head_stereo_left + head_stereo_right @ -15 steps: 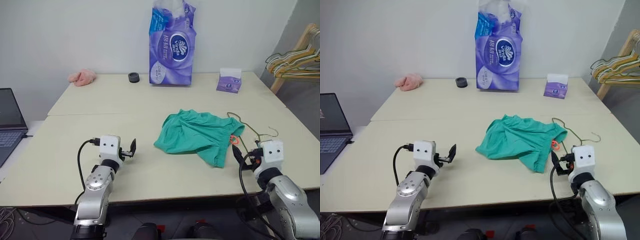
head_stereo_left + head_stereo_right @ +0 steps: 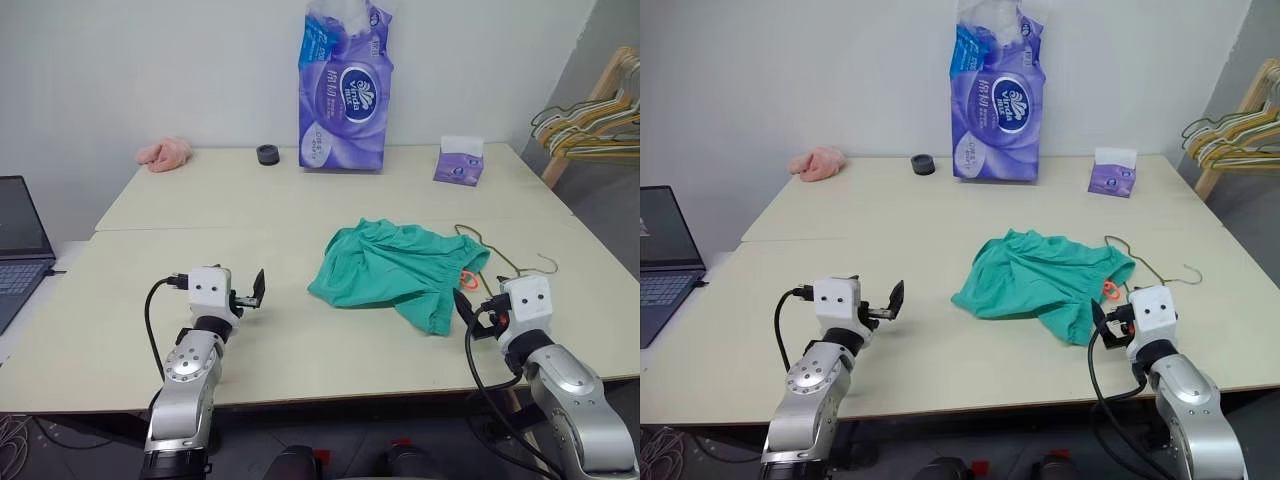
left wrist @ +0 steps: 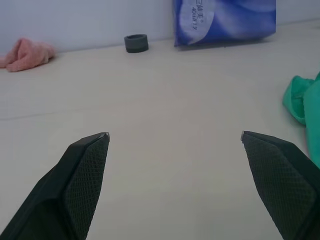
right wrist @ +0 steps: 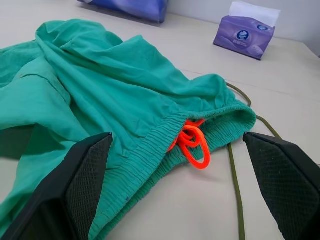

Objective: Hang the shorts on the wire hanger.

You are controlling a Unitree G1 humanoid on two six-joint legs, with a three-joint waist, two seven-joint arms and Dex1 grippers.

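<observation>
Wide open and empty, both the left gripper (image 2: 255, 291) and the right gripper (image 2: 466, 307), by the green shorts (image 2: 400, 268) lying over the wire hanger (image 2: 510, 262) on the table (image 2: 300, 200).

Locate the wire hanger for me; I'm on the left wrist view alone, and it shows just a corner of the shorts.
Observer: The wire hanger lies flat on the table, at the right side of the shorts, partly tucked under their waistband.
Operator: Give me the right gripper's position.
Observer: The right gripper is near the table's front edge, fingers open, aimed at the waistband without touching it.
Operator: Name a landmark on that waistband.
Observer: An orange drawstring loops out of it, close beside the hanger's wire.
</observation>
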